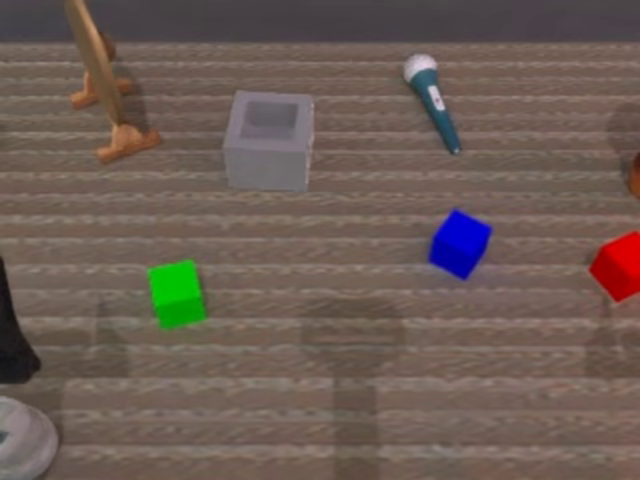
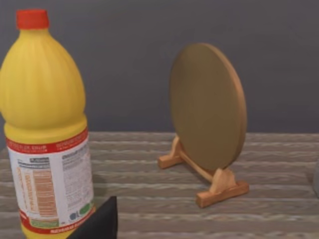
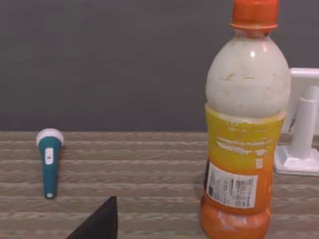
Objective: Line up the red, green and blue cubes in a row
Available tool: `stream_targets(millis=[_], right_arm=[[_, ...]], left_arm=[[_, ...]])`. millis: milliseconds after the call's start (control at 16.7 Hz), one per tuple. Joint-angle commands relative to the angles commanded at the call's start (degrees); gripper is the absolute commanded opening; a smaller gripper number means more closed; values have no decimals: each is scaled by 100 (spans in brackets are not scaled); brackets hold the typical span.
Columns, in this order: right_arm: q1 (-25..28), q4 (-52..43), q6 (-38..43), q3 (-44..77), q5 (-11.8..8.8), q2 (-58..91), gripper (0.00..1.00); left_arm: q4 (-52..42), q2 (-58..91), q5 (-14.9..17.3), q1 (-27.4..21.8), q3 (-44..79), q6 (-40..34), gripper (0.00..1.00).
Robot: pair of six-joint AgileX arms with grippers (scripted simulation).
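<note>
The green cube [image 1: 177,293] lies on the table at the left, in the top view. To the right of centre sits the blue cube [image 1: 460,243]. The red cube [image 1: 618,266] rests at the right edge, partly cut off by the frame. All three stand apart from one another and nothing touches them. Neither wrist view shows a cube. Both arms stay off at the sides of the table. Only a dark tip of my left gripper [image 2: 99,224] shows in the left wrist view, and a dark tip of my right gripper [image 3: 99,224] in the right wrist view.
A grey hollow box [image 1: 268,140] stands at the back centre. A teal microphone [image 1: 434,100] lies at the back right, and a wooden disc on a stand [image 1: 100,80] at the back left. A yellow bottle [image 2: 45,124] rises near my left gripper, an orange bottle [image 3: 244,124] near my right.
</note>
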Motion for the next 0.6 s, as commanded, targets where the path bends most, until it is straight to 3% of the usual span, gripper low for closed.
stream_targets(millis=[300,600], right_arm=[[26,-246,-92,345,-12,355,100],[90,-1330,-490,1921,-12,2165,100]], left_arm=[[0,0,0,0,0,0,100],[0,0,0,0,0,0,100]])
